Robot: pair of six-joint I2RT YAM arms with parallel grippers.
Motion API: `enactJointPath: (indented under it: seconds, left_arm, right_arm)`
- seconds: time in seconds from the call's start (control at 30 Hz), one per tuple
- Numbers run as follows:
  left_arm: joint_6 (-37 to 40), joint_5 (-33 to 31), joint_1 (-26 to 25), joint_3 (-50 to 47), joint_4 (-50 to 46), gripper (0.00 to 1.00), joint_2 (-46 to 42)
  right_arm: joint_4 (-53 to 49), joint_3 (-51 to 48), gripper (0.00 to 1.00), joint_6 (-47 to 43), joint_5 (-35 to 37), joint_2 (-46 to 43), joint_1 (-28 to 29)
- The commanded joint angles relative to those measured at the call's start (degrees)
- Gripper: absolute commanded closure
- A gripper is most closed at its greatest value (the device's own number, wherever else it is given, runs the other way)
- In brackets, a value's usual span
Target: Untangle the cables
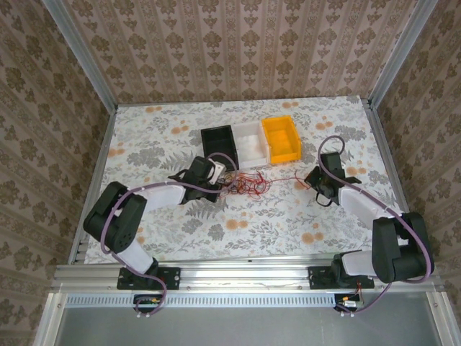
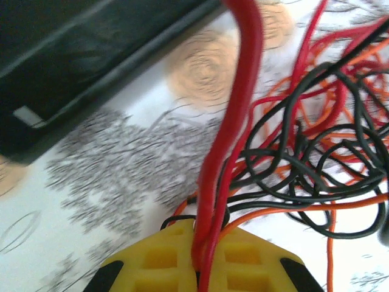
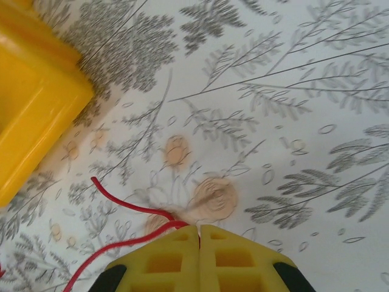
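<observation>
Left gripper (image 2: 199, 263) is closed narrow on a bundle of red strands from the cables (image 2: 316, 158). The strands come out from between its yellow fingers (image 2: 249, 267) and run straight ahead of it. The main tangle sits ahead and to the right of this gripper, with red, orange and black wires looped over each other, lying on the flower-patterned bench (image 2: 115, 164). A black bin (image 2: 73, 55) is ahead-left of the left gripper, close by; its near rim is blurred, and I cannot tell if any wire touches it. Right gripper (image 3: 199, 240) has its fingers pressed together with no gap, and a thin red loop of the cables is pinched at the tip on its left side. Both ends of that loop trail off to the gripper's left across the bench. A yellow bin (image 3: 30, 103) is ahead-left of the right gripper, apart from the wire. From above, a white bin (image 1: 248, 143) stands between the black and yellow ones. The tangle lies between the two grippers, right at the left one, with a single red strand reaching across to the right one.
</observation>
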Motion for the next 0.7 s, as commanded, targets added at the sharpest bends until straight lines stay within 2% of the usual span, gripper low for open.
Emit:
enactJointPath:
  seconds: [0.0, 0.13, 0.33, 0.47, 0.57, 0.67]
  left_arm:
    - [-4.0, -5.4, 3.2, -3.1, -2.0, 1.00, -2.1]
    - [-4.5, -5.7, 3.5, -4.1, -1.4, 1.00, -2.6]
    - [-7.3, -9.3, 5.2, -4.4, -2.4, 1.00, -2.6]
    - [-6.9, -7.8, 6.2, -4.8, -1.4, 1.00, -3.4]
    - [-4.8, -4.4, 4.6, -3.7, -1.3, 1.00, -3.2]
    - [-3.8, -1.7, 2.5, -2.7, -0.8, 1.00, -2.3]
  right_arm:
    - [-3.4, -1.2, 1.00, 1.6, 4.2, -1.0, -3.5]
    - [-3.3, -1.7, 1.00, 1.6, 3.4, -0.6, -5.3]
    - [-6.0, -1.4, 1.00, 1.9, 6.5, -0.8, -7.9]
    - [-7.0, -0.5, 1.00, -0.4, 6.5, -0.6, -9.2]
    - [-3.6, -0.3, 1.00, -3.6, 0.3, -0.4, -8.3]
    - [0.5, 0.6, 0.95, -6.8, -5.1, 0.1, -2.3]
